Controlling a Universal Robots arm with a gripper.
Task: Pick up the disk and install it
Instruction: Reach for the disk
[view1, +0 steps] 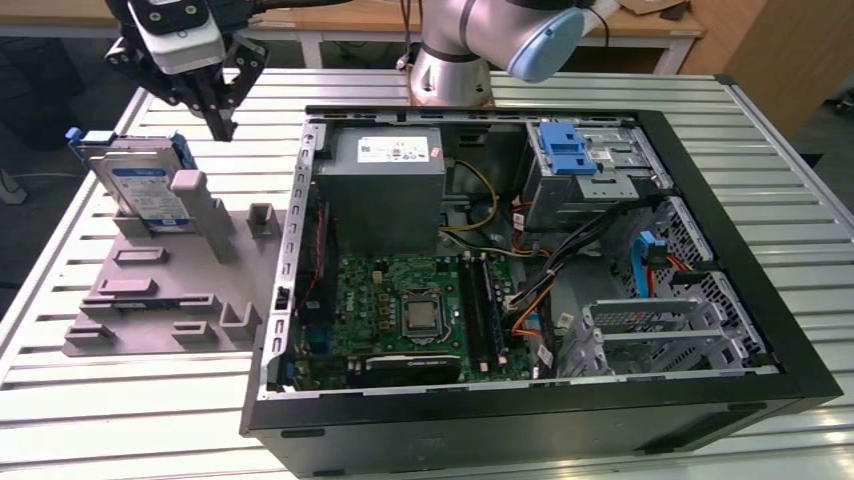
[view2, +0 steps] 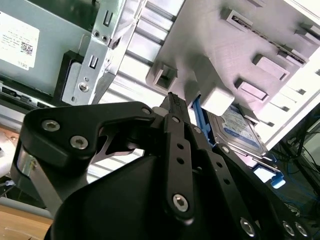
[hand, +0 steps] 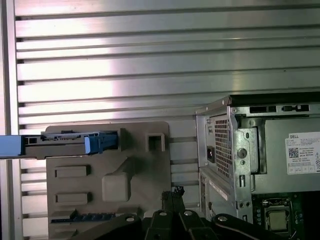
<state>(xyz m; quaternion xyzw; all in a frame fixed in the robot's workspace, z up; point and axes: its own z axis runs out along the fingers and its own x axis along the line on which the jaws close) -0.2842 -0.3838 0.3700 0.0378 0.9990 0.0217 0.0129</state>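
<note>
One flat silver disk (view1: 144, 185) stands edgewise in a blocky grey holder (view1: 160, 300).

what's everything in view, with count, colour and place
disk: one, silver with blue frame, upright in the holder
holder: one, grey, on the table at the exterior view's left
case: one, black, open, beside the holder
power supply: one, grey, inside the case
motherboard: one, green, inside the case
table: one, silver slats, under everything
arm: one, silver and blue, beyond the case
gripper: one, black, fingers shut, empty, near the disk
</note>
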